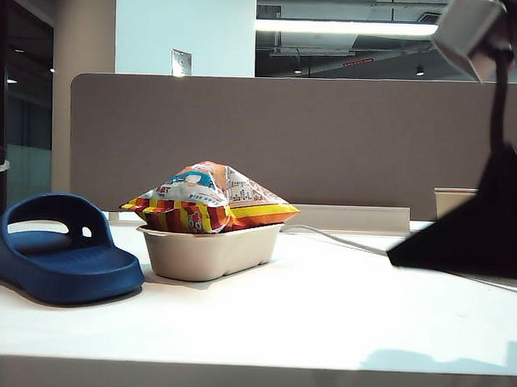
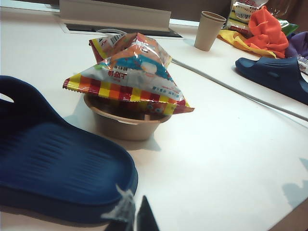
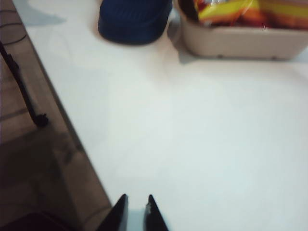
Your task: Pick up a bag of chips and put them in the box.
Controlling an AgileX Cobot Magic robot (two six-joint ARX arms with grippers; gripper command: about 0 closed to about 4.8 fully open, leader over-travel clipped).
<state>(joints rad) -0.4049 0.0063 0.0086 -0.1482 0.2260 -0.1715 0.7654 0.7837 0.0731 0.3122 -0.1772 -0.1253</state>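
Bag of chips (image 1: 209, 200) sat in box (image 1: 212, 253), overhanging rim, ahead of both claws. Blue slipper (image 1: 57, 250) just beside box. Right gripper (image 3: 136, 211) clear of table (image 3: 202, 144), well apart from box, tips nearly together, empty. Left gripper (image 2: 138, 217) clenched, empty, at slipper's near edge. Paper cup (image 2: 210, 30) far beyond.

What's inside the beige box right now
The bag of chips sits in the box, bulging above the rim and overhanging both ends. Whatever might lie beneath the bag is covered. Neither gripper touches it.
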